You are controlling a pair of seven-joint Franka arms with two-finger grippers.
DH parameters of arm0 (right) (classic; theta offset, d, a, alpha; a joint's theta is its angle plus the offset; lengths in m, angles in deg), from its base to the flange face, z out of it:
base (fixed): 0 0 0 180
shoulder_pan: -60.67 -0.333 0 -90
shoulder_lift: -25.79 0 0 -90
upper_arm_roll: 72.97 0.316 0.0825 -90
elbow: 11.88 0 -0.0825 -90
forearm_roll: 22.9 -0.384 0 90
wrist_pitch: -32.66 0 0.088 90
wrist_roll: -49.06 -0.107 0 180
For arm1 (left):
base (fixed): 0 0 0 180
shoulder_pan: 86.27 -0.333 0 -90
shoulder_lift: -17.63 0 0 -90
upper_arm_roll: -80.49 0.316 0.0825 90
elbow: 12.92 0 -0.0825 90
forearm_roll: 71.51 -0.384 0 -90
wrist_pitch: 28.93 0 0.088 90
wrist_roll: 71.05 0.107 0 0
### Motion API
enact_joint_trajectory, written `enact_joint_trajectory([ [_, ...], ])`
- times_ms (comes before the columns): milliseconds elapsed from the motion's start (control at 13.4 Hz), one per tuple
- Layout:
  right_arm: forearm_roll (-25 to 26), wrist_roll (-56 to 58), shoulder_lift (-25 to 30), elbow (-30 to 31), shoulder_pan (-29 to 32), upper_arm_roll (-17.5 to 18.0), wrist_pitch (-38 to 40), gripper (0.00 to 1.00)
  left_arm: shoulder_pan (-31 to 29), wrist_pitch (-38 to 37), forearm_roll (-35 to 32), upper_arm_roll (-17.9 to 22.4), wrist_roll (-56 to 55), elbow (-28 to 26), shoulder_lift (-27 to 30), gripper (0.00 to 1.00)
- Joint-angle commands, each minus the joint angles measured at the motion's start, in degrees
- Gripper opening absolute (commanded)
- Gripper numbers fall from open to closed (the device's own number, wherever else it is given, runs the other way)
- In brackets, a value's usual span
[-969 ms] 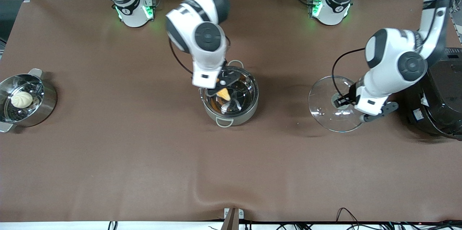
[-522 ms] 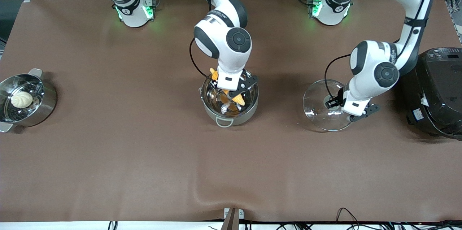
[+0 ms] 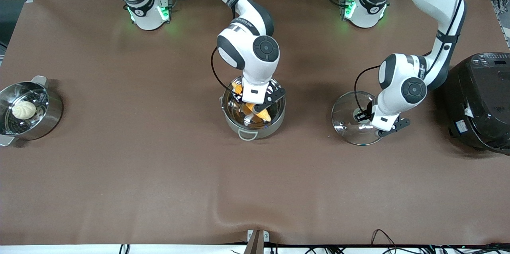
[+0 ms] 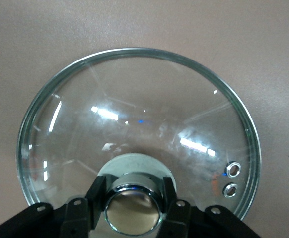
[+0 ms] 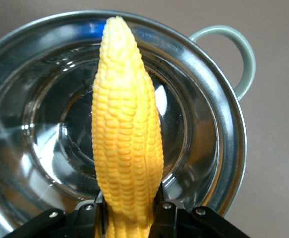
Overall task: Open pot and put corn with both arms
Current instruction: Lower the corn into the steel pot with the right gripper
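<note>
The open steel pot (image 3: pixel 275 120) stands mid-table with no lid on it. My right gripper (image 3: pixel 255 106) is shut on the yellow corn (image 3: pixel 263 115) and holds it low inside the pot; in the right wrist view the corn (image 5: pixel 127 139) lies over the pot's shiny bottom (image 5: pixel 45 134). My left gripper (image 3: pixel 372 120) is shut on the metal knob (image 4: pixel 133 208) of the clear glass lid (image 3: pixel 350 120), which is low at the table toward the left arm's end; the lid's rim (image 4: pixel 134 52) shows against the brown cloth.
A black rice cooker (image 3: pixel 480 98) stands beside the lid at the left arm's end. A steel steamer pan (image 3: pixel 50 114) with a white bun (image 3: pixel 24 109) sits at the right arm's end. The brown cloth has a ridge near the front edge (image 3: pixel 223 210).
My right gripper has swung round and lowered the corn into the pot. My left gripper has carried the lid slightly toward the pot and lower.
</note>
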Motion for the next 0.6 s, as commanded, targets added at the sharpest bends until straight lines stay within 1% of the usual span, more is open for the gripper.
enact_joint_trajectory([
  [0, 2.7, -0.6, -1.8, -1.9, -1.1, -0.5, 0.3, 0.14, -0.2, 0.2, -1.5, -0.4, 0.7, 0.3, 0.2, 0.15],
  [75, 2.8, -0.6, -1.8, -1.9, -1.5, -0.5, 0.3, 0.67, -0.2, 0.2, -1.5, -0.4, 0.7, 0.5, 0.2, 0.22],
  [149, 3.0, -0.6, -1.8, -1.8, -1.5, -0.5, 0.3, 1.0, -0.2, 0.1, -1.6, -0.3, 0.7, 0.7, 0.4, 0.33],
  [224, 2.9, -0.7, -1.8, -1.9, -1.5, -0.5, 0.3, 1.0, -0.2, 0.0, -1.6, -0.3, 0.7, 0.8, 0.6, 0.5],
  [298, 2.8, -1.0, -1.7, -1.9, -1.4, -0.4, 0.4, 1.0, -0.4, 0.1, -1.6, -0.3, 0.7, 1.0, 0.7, 0.71],
  [373, 2.5, -0.9, -1.3, -1.9, -1.2, -0.4, 0.5, 1.0, -0.5, 0.1, -2.2, -0.2, 0.7, 1.1, 0.9, 1.0],
  [522, 1.7, -0.7, -0.2, -2.0, -0.2, -0.5, 0.9, 1.0, -0.5, -0.7, -2.6, -0.2, 0.4, 2.3, 1.7, 1.0],
])
